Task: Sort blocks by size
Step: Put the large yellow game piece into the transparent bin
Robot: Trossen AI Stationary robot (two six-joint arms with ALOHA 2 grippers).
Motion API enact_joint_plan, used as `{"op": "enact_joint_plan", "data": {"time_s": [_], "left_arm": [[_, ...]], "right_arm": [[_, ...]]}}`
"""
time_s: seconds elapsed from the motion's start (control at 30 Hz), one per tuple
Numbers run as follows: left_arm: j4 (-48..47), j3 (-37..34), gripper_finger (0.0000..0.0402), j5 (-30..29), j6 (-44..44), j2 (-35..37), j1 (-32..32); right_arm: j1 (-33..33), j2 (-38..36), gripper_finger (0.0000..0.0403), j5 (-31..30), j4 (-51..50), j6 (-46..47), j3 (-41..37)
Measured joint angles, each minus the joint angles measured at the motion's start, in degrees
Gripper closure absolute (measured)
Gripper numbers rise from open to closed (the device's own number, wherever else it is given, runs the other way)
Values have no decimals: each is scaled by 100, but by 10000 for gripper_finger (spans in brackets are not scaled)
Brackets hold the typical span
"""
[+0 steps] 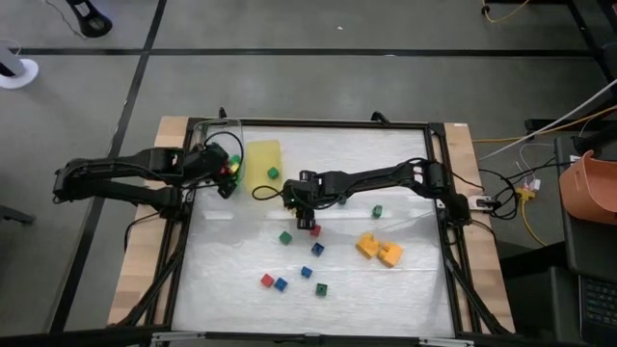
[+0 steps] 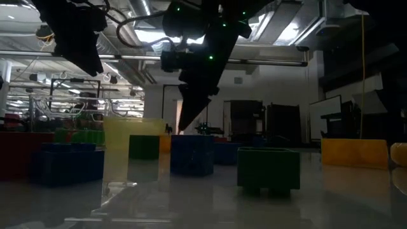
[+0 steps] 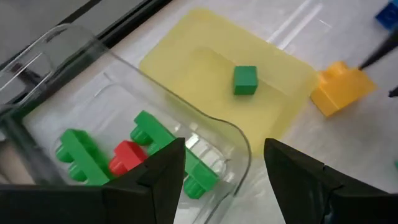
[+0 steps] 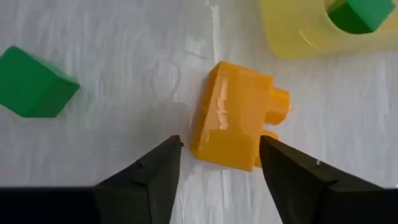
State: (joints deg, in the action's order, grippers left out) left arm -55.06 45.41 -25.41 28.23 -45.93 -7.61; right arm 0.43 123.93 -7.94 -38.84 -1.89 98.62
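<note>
My left gripper is open and empty above the clear container at the table's far left; in the high view it is by the container's right rim. Two green bricks and a red one lie in the container. My right gripper is open near the table's middle, just short of an orange brick that lies on the table, its studs facing sideways. The fingers do not touch it. A green cube lies on the yellow tray.
Loose small cubes lie on the white mat: green, red, blue, red and others nearer the front. Two orange bricks lie right of the middle. A green cube lies near my right gripper. A black frame rims the mat.
</note>
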Motion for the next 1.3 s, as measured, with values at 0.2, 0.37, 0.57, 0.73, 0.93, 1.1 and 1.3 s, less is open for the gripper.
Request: {"op": "enact_joint_plan", "data": {"time_s": [0.2,0.37,0.57,0.73,0.93,1.1,1.3], "left_arm": [[65,-11,198,-2,-60,-2,249],[63,-11,198,-4,-68,-2,359],[63,-11,198,-7,-52,2,437],[63,-11,198,-7,-42,2,436],[65,-11,198,-7,-39,2,436],[65,-11,198,-7,-37,2,436],[63,-13,198,-9,-17,2,436]], "right_arm": [[159,20,169,-292,104,16,-4],[378,91,169,-1112,290,-32,5],[453,341,168,-1395,260,-48,-4],[444,523,168,-1928,276,35,-4],[432,718,169,-2552,321,11,-4],[342,830,199,-2671,384,9,8],[244,890,275,-2746,535,-17,16]]}}
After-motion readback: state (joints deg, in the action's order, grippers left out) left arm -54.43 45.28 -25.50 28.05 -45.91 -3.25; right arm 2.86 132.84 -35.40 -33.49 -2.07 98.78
